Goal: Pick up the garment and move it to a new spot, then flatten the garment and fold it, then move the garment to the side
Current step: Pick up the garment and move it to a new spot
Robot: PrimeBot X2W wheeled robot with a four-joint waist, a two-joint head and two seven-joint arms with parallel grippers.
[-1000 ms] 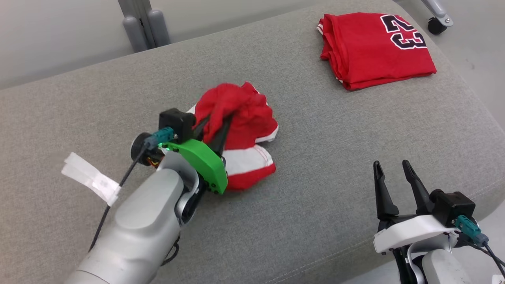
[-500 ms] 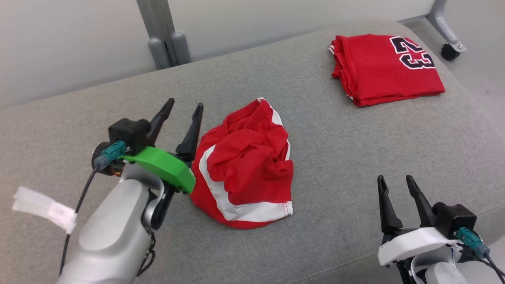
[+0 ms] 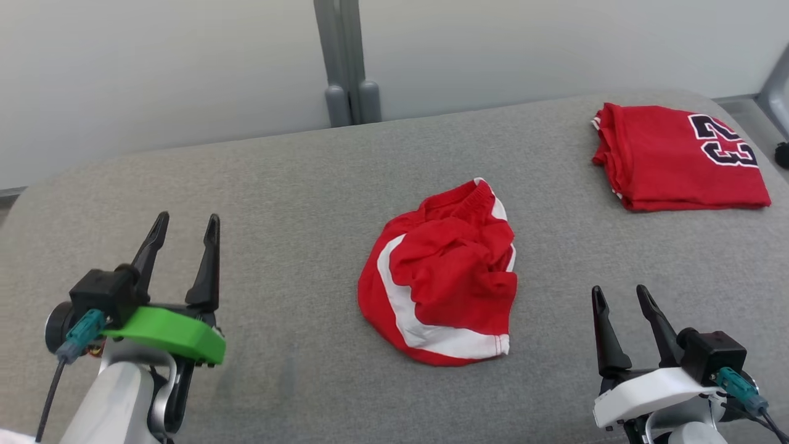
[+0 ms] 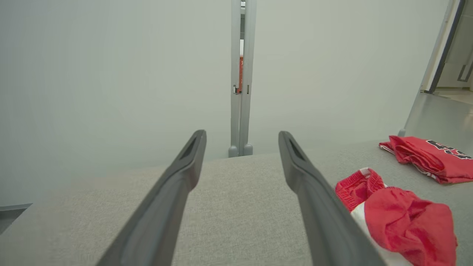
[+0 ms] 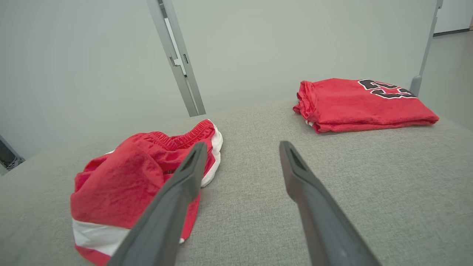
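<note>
1. In the head view we see the garment (image 3: pixel 441 277), crumpled red shorts with a white stripe. It lies loose on the grey cushion (image 3: pixel 277 185), in front of the grey post (image 3: pixel 345 61) and slightly to its right.
2. The left gripper (image 3: pixel 188 217) hovers left of the post and nearer to us. Its jaws are apart with nothing between them, and it is well clear of the garment.
3. The right gripper (image 3: pixel 618 290) sits right of the post, close to us, and its jaws are also apart and empty.
4. A folded red jersey (image 3: pixel 672 160) lies far to the right of the post, numerals up.
5. The left wrist view adds a narrow slit in the post with something red behind it, and a dark-framed doorway (image 4: pixel 441 48) further right.
6. The right wrist view brings out the garment's gathered waistband (image 5: pixel 184 135), which is turned toward the post, and the jersey's stacked folded edges.
</note>
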